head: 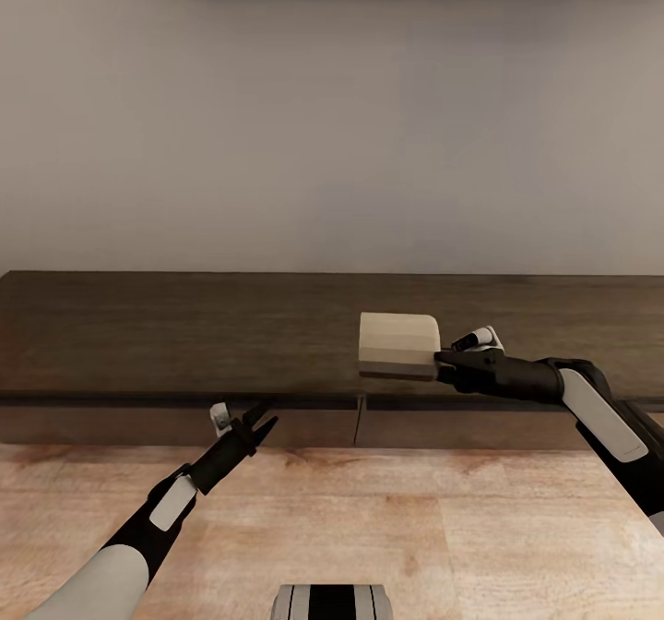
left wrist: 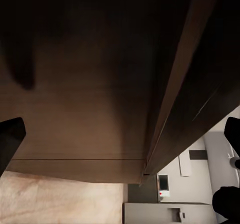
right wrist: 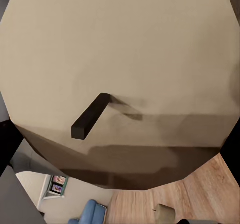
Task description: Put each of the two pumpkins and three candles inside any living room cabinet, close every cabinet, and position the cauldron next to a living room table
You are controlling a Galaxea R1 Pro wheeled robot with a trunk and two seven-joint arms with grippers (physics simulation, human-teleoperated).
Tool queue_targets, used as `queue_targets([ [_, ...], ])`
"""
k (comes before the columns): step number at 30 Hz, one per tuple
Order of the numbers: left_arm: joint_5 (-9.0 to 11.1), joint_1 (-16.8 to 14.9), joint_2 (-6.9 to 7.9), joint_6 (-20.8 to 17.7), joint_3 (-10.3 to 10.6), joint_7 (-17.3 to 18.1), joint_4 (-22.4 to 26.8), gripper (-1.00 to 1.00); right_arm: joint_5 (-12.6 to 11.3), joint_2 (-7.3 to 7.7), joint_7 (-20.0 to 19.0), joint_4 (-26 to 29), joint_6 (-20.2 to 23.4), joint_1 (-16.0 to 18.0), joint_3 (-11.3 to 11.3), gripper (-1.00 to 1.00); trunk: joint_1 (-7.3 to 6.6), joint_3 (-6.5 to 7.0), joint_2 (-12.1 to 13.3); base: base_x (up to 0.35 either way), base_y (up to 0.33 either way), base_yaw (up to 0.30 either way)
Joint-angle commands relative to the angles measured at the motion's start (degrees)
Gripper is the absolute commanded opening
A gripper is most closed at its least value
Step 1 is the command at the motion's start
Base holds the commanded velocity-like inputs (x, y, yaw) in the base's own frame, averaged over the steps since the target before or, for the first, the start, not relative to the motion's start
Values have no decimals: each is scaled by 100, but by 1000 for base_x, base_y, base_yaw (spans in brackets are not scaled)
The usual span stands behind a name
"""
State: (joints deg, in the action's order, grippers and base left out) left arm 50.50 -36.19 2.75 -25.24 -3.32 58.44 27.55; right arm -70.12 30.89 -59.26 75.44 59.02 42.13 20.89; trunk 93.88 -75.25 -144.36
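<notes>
Above the one cabinet (head: 184, 334), right pincer (head: 441, 362) gripping one candle (head: 398, 345), left pincer (head: 258, 424) spread, empty.

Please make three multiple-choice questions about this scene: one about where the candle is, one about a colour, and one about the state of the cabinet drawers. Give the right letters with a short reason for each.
1. Where is the candle?
A. On the floor
B. At the tip of the right gripper, above the cabinet top
C. Inside an open drawer

2. What colour is the candle?
A. Orange
B. Black
C. Tan-beige

3. In the head view, how are the cabinet's drawer fronts?
A. All flush, none pulled out
B. One pulled fully out
C. Two pulled out

Answers:
1. B: the head view shows the candle on its side at the right gripper's fingertips, over the dark wood top.
2. C: it is pale tan in the head view, and in the right wrist view, where its dark wick also shows.
3. A: the fronts form one even line, and no pale interior shows.
</notes>
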Motion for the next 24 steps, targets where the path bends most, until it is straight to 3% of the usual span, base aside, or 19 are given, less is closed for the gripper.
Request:
queue_targets([
  [1,30,-2,0,-52,-2,10,-2,100,-18,5,-16,-3,22,6,11,-100,-1,-4,-2,16,0,0],
  [24,29,4,-1,-48,-19,-60,-4,100,-17,5,-16,4,22,6,11,-100,-1,-4,-2,19,-6,0],
])
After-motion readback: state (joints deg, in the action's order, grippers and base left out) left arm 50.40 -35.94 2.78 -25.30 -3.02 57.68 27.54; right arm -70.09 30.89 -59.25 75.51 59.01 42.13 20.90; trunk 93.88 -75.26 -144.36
